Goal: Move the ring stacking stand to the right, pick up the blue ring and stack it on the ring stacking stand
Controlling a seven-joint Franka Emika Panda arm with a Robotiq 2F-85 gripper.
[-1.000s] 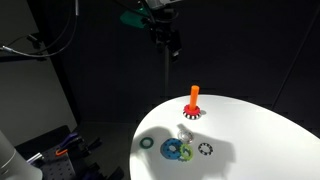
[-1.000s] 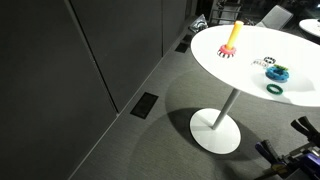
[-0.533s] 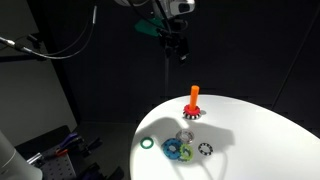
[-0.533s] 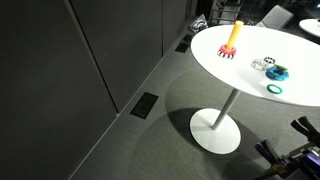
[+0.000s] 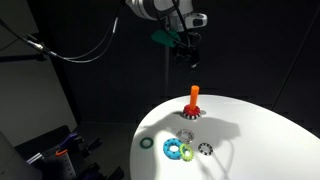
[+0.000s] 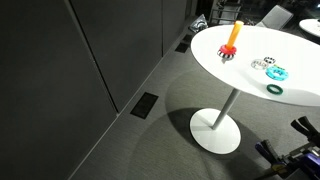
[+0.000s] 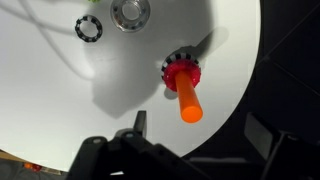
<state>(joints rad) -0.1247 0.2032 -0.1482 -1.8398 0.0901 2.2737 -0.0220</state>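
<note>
The ring stacking stand (image 5: 193, 100), an orange peg on a red toothed base, stands near the far edge of the white round table (image 5: 262, 140). It shows in both exterior views (image 6: 233, 38) and in the wrist view (image 7: 186, 92). My gripper (image 5: 186, 52) hangs in the air above the stand, open and empty. In the wrist view the fingers (image 7: 203, 130) hang well above the peg's top without touching it. The blue ring (image 5: 174, 150) lies flat at the table's near side with a lime-green ring on it. It shows in both exterior views (image 6: 275, 73) and is out of the wrist view.
A thin dark green ring (image 5: 146, 143), a black toothed ring (image 5: 205, 149) and a silver ring (image 5: 185, 135) lie around the blue ring. The black ring (image 7: 88, 28) and silver ring (image 7: 128, 12) show in the wrist view. The table's edge (image 7: 245, 90) runs just beside the stand.
My gripper has moved right and lower in the exterior view and now hangs over the stand. The stand and rings have not moved.
</note>
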